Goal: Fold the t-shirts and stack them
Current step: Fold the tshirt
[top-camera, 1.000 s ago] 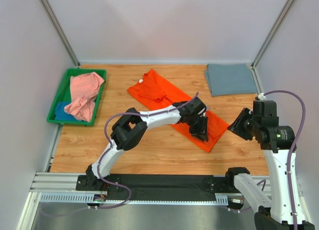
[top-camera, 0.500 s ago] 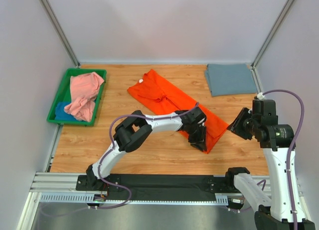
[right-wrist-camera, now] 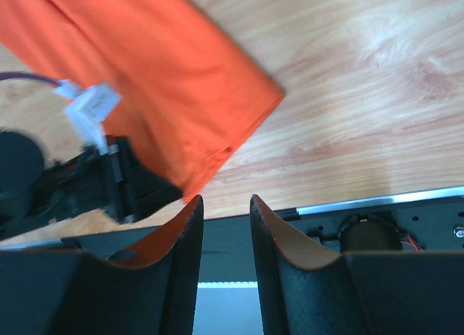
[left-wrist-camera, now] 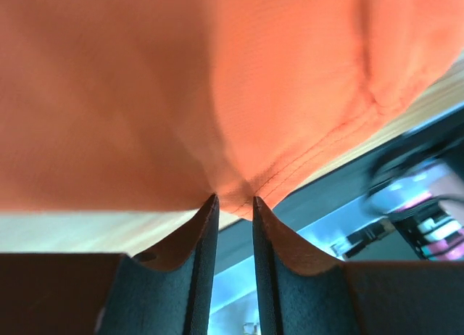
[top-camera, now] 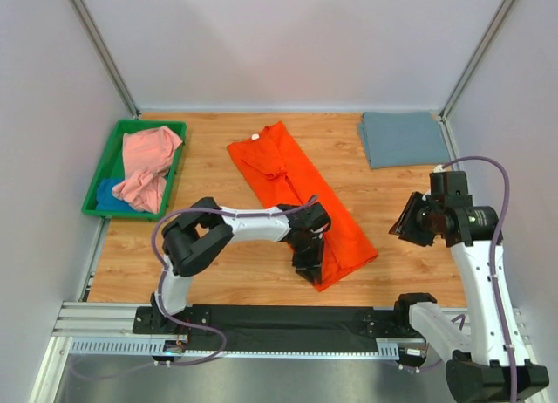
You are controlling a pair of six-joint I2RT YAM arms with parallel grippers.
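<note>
The bright orange t-shirt [top-camera: 296, 189], folded into a long strip, lies slantwise on the wooden table; it also shows in the left wrist view [left-wrist-camera: 181, 81] and the right wrist view [right-wrist-camera: 159, 74]. My left gripper [top-camera: 311, 268] is shut on its near hem corner [left-wrist-camera: 233, 201]. My right gripper [top-camera: 405, 224] hangs to the right of the shirt, open and empty [right-wrist-camera: 226, 199]. A folded slate grey-blue t-shirt [top-camera: 403, 139] lies at the back right. The salmon pink t-shirt [top-camera: 146, 163] and the blue t-shirt [top-camera: 109, 194] lie crumpled in the tray.
The green plastic tray [top-camera: 148, 124] stands at the back left. A black rail [top-camera: 288, 316] runs along the near table edge. White walls close in the sides and back. My left arm [right-wrist-camera: 109, 183] shows in the right wrist view.
My left gripper has dragged the orange shirt's near end toward the near left, and the shirt has swung about its far end. My right arm has shifted slightly.
</note>
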